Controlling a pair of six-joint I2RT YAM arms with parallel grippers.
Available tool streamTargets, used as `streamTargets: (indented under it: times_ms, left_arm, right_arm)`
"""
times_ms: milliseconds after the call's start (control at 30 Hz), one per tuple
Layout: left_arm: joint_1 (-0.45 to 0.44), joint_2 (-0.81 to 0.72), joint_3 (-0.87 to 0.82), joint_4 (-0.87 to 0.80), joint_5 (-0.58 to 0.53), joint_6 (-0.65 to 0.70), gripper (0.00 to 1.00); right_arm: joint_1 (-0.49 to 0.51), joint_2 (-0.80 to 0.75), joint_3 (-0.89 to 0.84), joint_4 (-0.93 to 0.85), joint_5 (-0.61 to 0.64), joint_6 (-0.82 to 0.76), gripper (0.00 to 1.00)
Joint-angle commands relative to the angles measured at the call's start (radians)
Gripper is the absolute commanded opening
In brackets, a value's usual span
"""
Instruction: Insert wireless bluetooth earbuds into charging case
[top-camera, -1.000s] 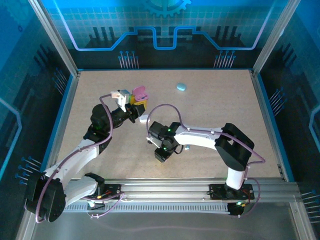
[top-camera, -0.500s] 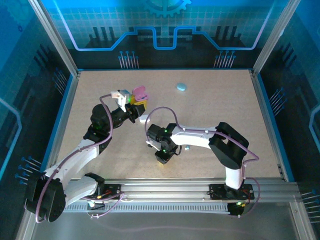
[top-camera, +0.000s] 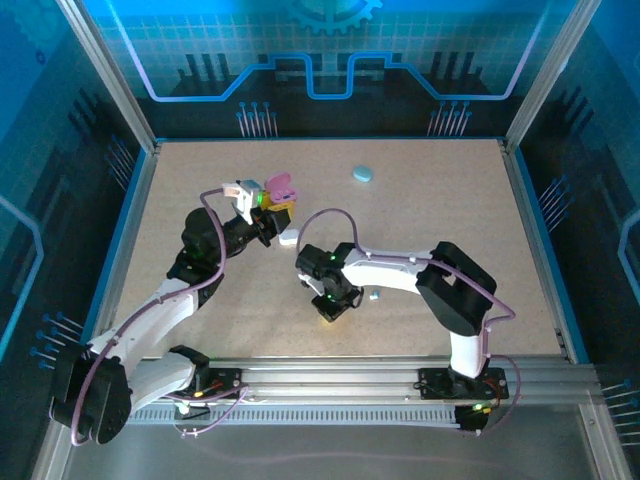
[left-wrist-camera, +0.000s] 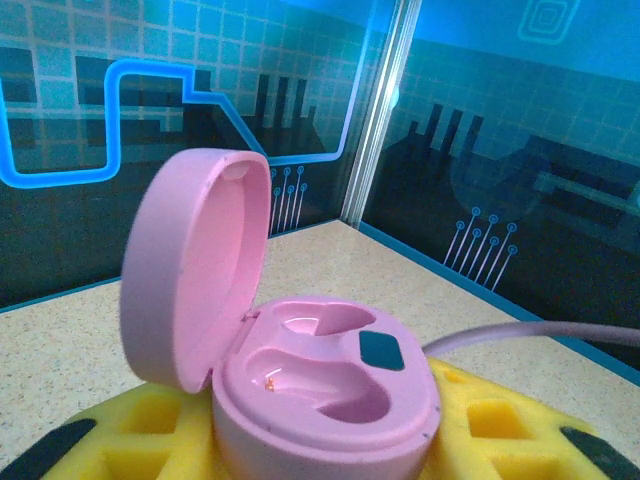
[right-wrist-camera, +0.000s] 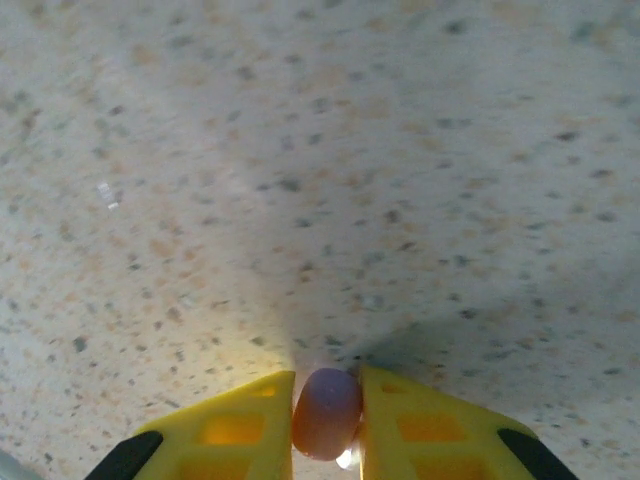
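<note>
Right jaws: the right gripper (top-camera: 330, 311) is pressed down at the table (top-camera: 450, 210), and its yellow fingers (right-wrist-camera: 240, 425) are nearly together, clamped on a purple earbud (right-wrist-camera: 326, 412).
Purple earbud: a small rounded bud squeezed between the two fingertips, right at the speckled surface, in the near middle of the table.
Left jaws: the left gripper (top-camera: 272, 207) is closed partway on a pink case (left-wrist-camera: 325, 385), which sits between its yellow pads (left-wrist-camera: 140, 430).
Pink case: held upright with its lid (left-wrist-camera: 195, 275) swung open. The two moulded hollows inside are bare, and a dark patch lies beside them.
Distance between the two: the held earbud and the open case are well apart. The case is farther back and to the left.
White case: a white case (top-camera: 288, 238) lies on the table just beside the left gripper, between the two grippers.
Light blue earbud: a light blue earbud (top-camera: 375, 296) lies loose on the table, just right of the right wrist.
Blue case: a blue case (top-camera: 362, 174) lies toward the far edge, apart from both arms.
Cable: the right arm's purple cable (top-camera: 330, 215) loops over the space between the white case and the right wrist.
</note>
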Motion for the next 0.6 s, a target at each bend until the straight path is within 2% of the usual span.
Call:
streamTargets:
  times_ms: [0,300,567]
  left_arm:
    - [0.008,-0.013,0.005,0.005,0.017,0.013,0.3]
    - [0.006,-0.014,0.007,0.003,0.02,0.01,0.3]
    - [0.008,-0.012,0.007,0.002,0.022,0.008,0.3]
  right_arm:
    - [-0.036,-0.019,-0.003,-0.026,0.007,0.129,0.22]
    - [-0.043,0.003,0.024,-0.043,-0.015,0.209,0.32]
    - [-0.049,0.03,0.055,-0.051,-0.008,0.22,0.32]
